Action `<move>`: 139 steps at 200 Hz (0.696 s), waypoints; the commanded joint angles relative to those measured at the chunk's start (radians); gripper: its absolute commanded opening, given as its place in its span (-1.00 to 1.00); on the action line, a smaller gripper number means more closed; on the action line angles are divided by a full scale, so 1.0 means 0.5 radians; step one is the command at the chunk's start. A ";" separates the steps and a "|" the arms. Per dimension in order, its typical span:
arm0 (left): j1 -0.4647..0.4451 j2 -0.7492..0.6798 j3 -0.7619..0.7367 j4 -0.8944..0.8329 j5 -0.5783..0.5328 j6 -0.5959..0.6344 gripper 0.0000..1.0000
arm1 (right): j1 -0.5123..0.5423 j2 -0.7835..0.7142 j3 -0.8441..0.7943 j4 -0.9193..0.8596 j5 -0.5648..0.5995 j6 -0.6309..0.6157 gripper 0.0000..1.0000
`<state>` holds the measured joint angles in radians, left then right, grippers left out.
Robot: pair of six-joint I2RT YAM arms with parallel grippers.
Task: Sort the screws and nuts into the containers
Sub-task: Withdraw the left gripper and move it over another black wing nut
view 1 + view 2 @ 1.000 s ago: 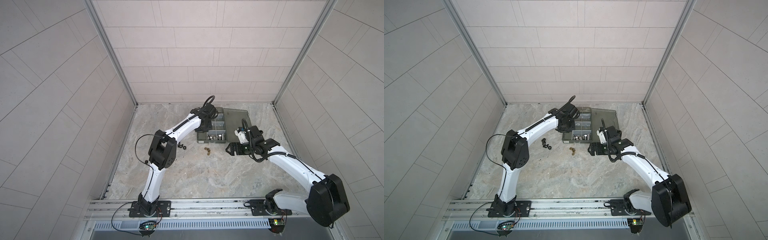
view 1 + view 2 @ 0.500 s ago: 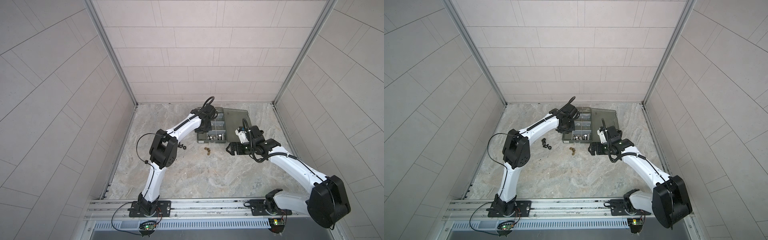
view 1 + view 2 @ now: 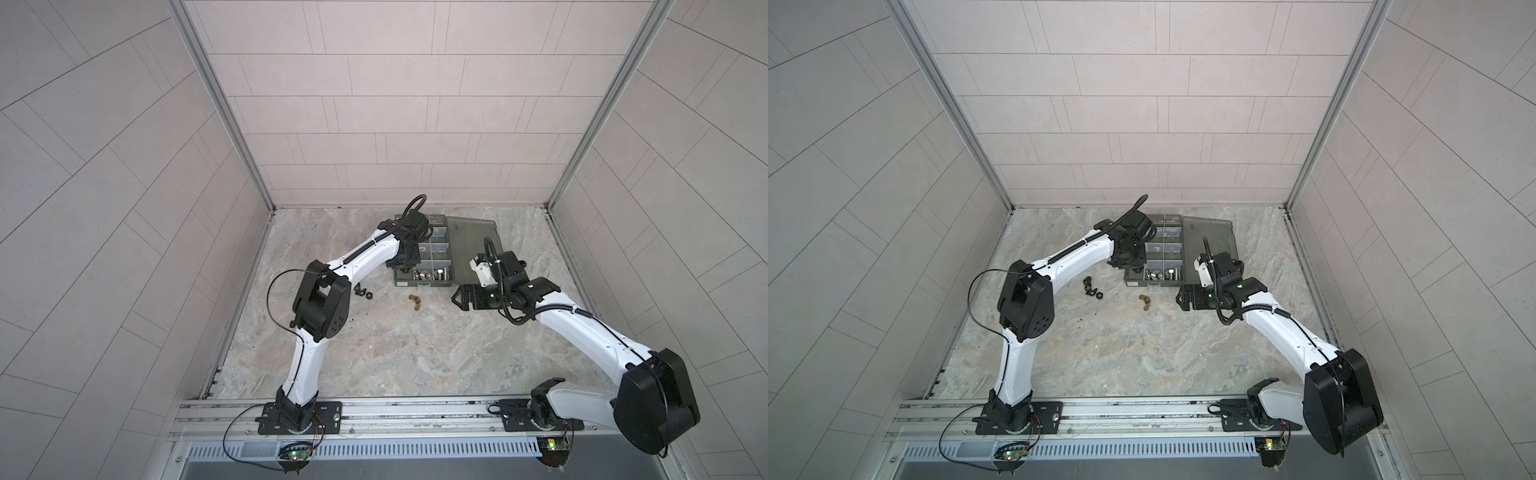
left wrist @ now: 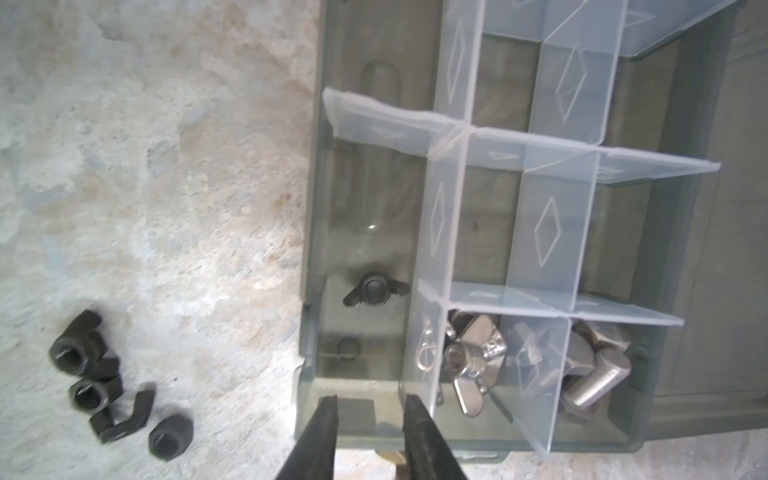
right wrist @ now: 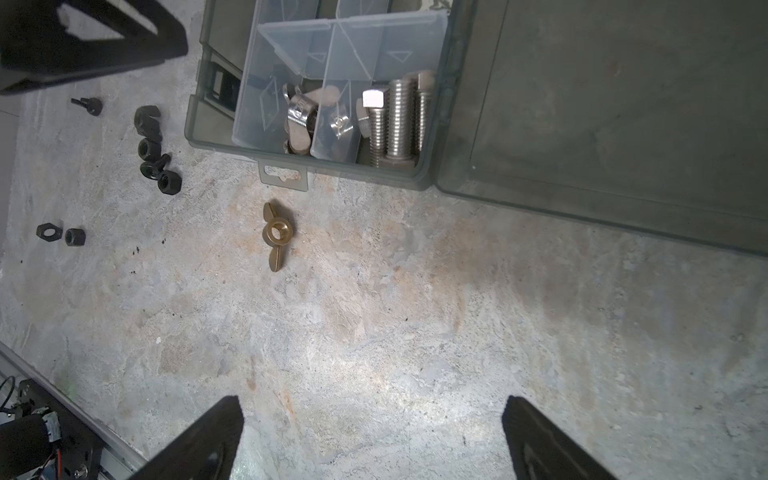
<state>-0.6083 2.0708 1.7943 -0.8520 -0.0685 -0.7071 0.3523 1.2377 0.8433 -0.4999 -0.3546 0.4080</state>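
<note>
The smoky-grey organizer box (image 3: pixel 422 284) lies open at the back of the table, its containers split by light dividers. My left gripper (image 4: pixel 370 401) hovers open over the box's left row, with nothing between its fingers. A black wing nut (image 4: pixel 376 289) lies in that compartment below. Silver wing nuts (image 4: pixel 469 357) fill the neighbouring compartment and the screws (image 5: pixel 395 120) the one beside it. Several black nuts (image 4: pixel 104 382) lie on the table left of the box. A brass wing nut (image 5: pixel 274 235) lies in front of it. My right gripper (image 5: pixel 372 401) stands wide open and empty above bare table.
The box's lid (image 3: pixel 473 245) lies flat to the right of the compartments, just behind my right wrist. Two more black nuts (image 5: pixel 60 235) sit apart, nearer the front left. Tiled walls close in the table on three sides.
My left gripper's jaws have parted over the box. Both arms stay almost where they were.
</note>
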 commanded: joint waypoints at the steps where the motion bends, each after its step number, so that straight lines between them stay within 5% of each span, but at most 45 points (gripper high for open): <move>1: 0.090 -0.302 -0.275 0.050 -0.083 -0.022 -0.28 | -0.003 -0.056 -0.018 0.012 0.018 0.006 0.99; 62: 0.442 -0.705 -1.081 0.360 0.018 -0.095 -0.24 | 0.084 -0.131 0.028 -0.026 0.015 0.008 0.99; 139: 0.555 -0.656 -1.210 0.454 0.089 -0.058 -0.23 | 0.215 -0.172 0.047 -0.049 0.135 0.037 0.99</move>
<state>-0.3435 1.7344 1.2026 -0.6472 -0.0315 -0.7429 0.4515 1.1664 0.8433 -0.5045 -0.3241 0.4168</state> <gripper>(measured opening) 0.382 0.993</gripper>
